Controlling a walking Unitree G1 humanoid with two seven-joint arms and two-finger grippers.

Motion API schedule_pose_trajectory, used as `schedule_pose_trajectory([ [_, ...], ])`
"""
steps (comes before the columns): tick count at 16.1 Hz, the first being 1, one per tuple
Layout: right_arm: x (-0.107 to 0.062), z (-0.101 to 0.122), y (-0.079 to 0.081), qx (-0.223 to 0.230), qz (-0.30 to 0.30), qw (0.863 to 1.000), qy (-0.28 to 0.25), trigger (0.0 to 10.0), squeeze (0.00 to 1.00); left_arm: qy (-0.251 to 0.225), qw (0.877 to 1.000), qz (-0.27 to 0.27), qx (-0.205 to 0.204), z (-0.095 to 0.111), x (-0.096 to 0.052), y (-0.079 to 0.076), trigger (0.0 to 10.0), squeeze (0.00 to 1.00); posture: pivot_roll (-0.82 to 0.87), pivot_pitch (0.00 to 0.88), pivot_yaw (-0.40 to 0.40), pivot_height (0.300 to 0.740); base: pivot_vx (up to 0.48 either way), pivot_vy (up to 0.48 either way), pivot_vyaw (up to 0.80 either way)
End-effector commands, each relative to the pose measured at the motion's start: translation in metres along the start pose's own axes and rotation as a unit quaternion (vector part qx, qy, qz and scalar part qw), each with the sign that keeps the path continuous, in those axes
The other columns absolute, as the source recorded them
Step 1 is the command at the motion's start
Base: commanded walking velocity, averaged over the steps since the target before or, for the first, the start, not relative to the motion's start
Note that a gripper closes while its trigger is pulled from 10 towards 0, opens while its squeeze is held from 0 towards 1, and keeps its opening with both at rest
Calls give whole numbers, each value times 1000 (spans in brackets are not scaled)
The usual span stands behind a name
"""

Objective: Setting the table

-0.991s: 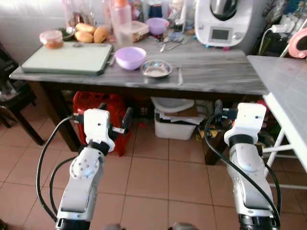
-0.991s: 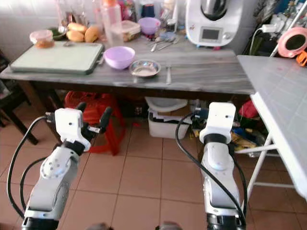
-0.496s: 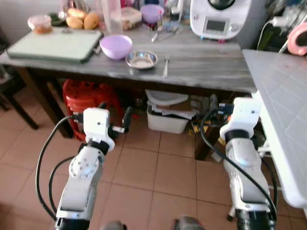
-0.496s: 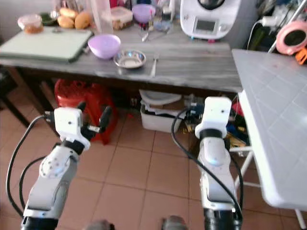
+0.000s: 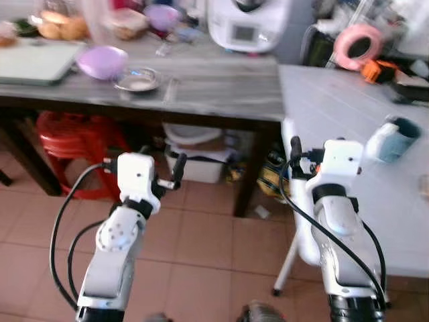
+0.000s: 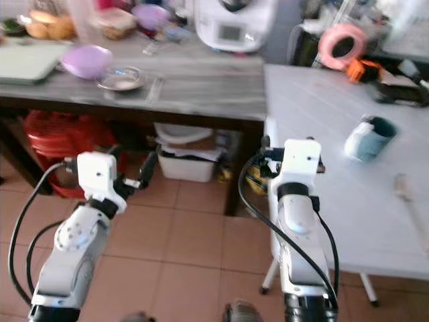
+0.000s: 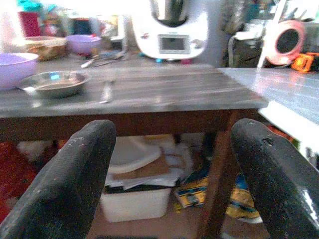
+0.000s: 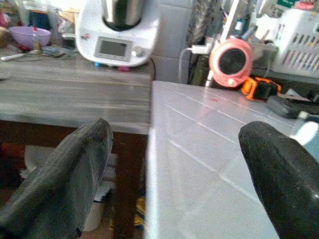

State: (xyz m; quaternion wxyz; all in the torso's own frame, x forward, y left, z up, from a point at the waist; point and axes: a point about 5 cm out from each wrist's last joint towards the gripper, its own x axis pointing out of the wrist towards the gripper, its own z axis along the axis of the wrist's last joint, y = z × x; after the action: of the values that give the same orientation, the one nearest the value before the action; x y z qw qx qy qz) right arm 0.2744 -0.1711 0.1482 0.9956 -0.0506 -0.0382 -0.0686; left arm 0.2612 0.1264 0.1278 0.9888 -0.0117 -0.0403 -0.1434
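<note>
White tabletop point(image 6: 315, 127) with a teal mug point(image 6: 370, 137) is now swinging into view on the right; both grippers, left gripper point(image 5: 161, 181) and right gripper point(image 8: 174, 164), are hanging empty, fingers apart.

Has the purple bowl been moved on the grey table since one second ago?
No. The purple bowl sits just left of the small steel dish on the grey table, as before. The whole picture has shifted because the camera turned right.
</note>
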Motion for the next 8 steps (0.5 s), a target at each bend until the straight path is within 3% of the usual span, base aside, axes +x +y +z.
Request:
schedule_pose_trajectory([
  [1, 1, 2, -4, -3, -5, 1000, -4, 10000, 0, -2, 1000, -10, -3, 1, 1, -5, 10000, 0, 8, 0, 2, 740, 0, -480, 0],
  [8, 3, 3, 0, 7, 8, 1000, -6, 10000, 0, -3, 1000, -14, 3, 2, 1, -5, 10000, 0, 14, 0, 8, 740, 0, -480, 0],
])
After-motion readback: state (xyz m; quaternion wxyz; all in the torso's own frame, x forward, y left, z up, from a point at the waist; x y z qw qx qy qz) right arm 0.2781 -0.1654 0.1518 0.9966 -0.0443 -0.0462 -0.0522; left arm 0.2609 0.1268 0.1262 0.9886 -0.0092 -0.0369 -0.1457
